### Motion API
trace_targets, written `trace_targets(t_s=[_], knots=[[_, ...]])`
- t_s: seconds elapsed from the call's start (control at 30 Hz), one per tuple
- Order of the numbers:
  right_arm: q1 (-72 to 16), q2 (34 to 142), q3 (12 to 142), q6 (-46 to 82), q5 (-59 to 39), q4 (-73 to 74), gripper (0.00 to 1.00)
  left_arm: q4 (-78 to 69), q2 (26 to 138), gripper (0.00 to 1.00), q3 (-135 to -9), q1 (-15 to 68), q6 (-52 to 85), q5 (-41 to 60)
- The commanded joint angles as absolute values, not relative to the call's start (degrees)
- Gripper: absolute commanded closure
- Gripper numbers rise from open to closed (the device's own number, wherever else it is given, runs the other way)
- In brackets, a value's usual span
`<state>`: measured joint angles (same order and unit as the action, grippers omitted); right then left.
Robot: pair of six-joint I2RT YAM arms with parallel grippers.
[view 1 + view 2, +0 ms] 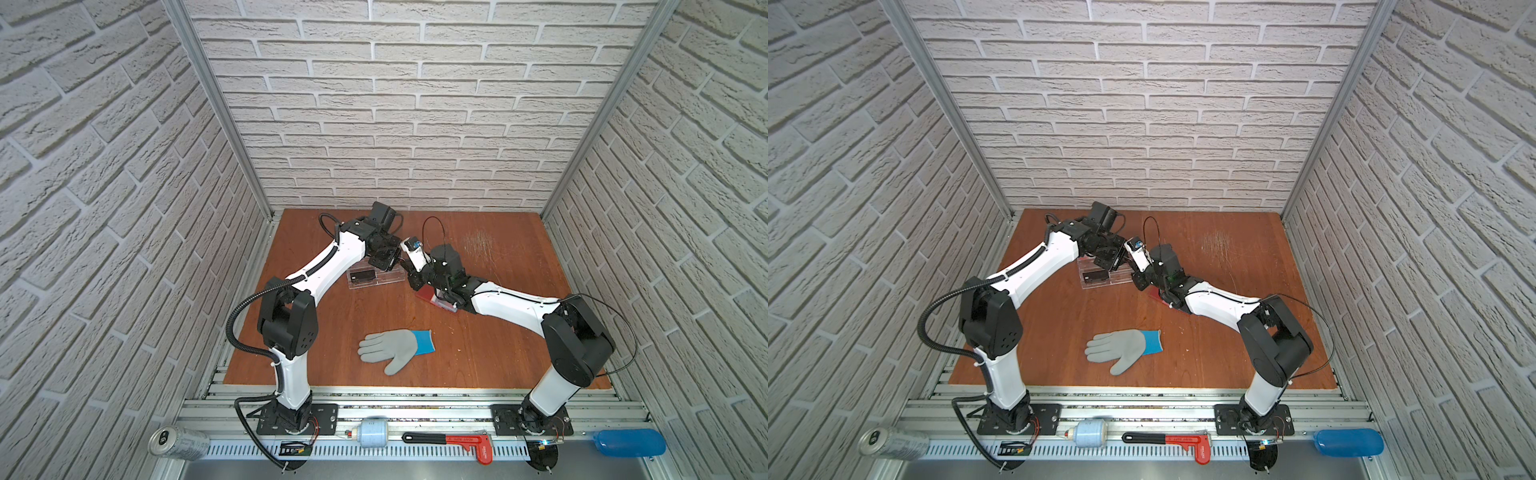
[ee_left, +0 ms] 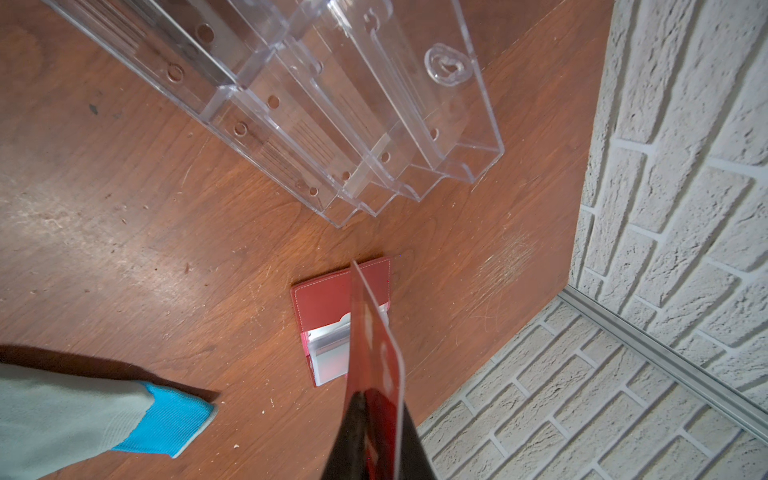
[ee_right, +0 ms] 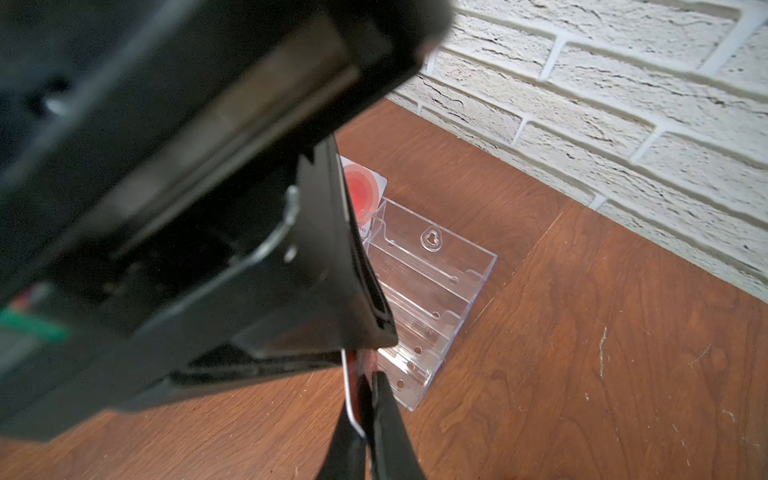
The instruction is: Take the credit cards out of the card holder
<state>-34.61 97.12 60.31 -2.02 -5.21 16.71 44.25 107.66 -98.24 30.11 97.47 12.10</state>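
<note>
Red card (image 2: 376, 353): pinched by left gripper (image 2: 380, 415) and right gripper (image 3: 361, 399) (both jaws narrow, closed on it). Card holder (image 2: 328, 303): lying open on wooden table (image 2: 124, 208), near clear acrylic stand (image 2: 332, 104).

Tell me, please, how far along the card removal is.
Done: one red card is out of the card holder, which lies open on the table. In hand: the left gripper and the right gripper both pinch that card. Left: setting it down. Whether the clear sleeves hold another card, I cannot tell.
</note>
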Motion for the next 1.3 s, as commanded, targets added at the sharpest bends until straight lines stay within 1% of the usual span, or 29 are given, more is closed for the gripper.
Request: trace_targets(t_s=[0.0, 0.07, 0.2, 0.47, 0.57, 0.7, 0.83, 0.9, 1.0, 1.07, 1.17, 1.27], knots=[[-34.4, 96.6, 59.9, -0.3, -5.0, 19.7, 0.94, 43.6, 107.7, 0.81, -97.9, 29.0, 96.8, 13.2], [-34.4, 96.6, 59.8, -0.4, -5.1, 19.8, 0.94, 43.6, 107.3, 0.79, -97.6, 28.4, 96.7, 13.4], [-34.4, 96.6, 59.6, -0.5, -5.5, 19.8, 0.94, 43.8, 106.7, 0.77, -97.3, 27.2, 96.4, 13.2], [-34.4, 96.7, 59.2, -1.1, -6.1, 19.9, 0.94, 44.8, 107.4, 0.77, -98.5, 24.9, 94.6, 15.6], [-34.4, 96.7, 59.2, -1.3, -6.2, 19.9, 0.94, 45.4, 107.8, 0.78, -99.3, 24.4, 93.8, 15.8], [-34.4, 97.1, 59.3, -1.6, -6.3, 19.8, 0.94, 45.7, 108.1, 0.82, -99.8, 24.1, 92.9, 16.0], [-34.4, 97.4, 59.5, -1.6, -6.4, 19.7, 0.94, 46.0, 108.5, 0.95, -100.1, 24.1, 92.2, 16.2], [-34.4, 97.6, 59.5, -1.7, -6.3, 19.6, 0.94, 45.9, 108.4, 0.97, -99.9, 24.2, 92.2, 16.1], [-34.4, 97.9, 59.8, -1.3, -5.7, 19.6, 0.90, 46.3, 108.1, 1.00, -99.6, 24.1, 91.9, 15.8], [-34.4, 98.2, 60.4, -0.9, -5.1, 18.8, 0.86, 46.5, 107.8, 1.00, -99.2, 24.2, 91.9, 15.2], [-34.4, 98.0, 61.0, 0.2, -4.4, 17.6, 0.65, 46.2, 107.0, 1.00, -97.9, 24.0, 92.5, 14.4], [-34.4, 96.7, 60.3, 1.7, -3.6, 17.1, 0.55, 46.5, 105.7, 1.00, -96.5, 23.5, 92.8, 12.7]])
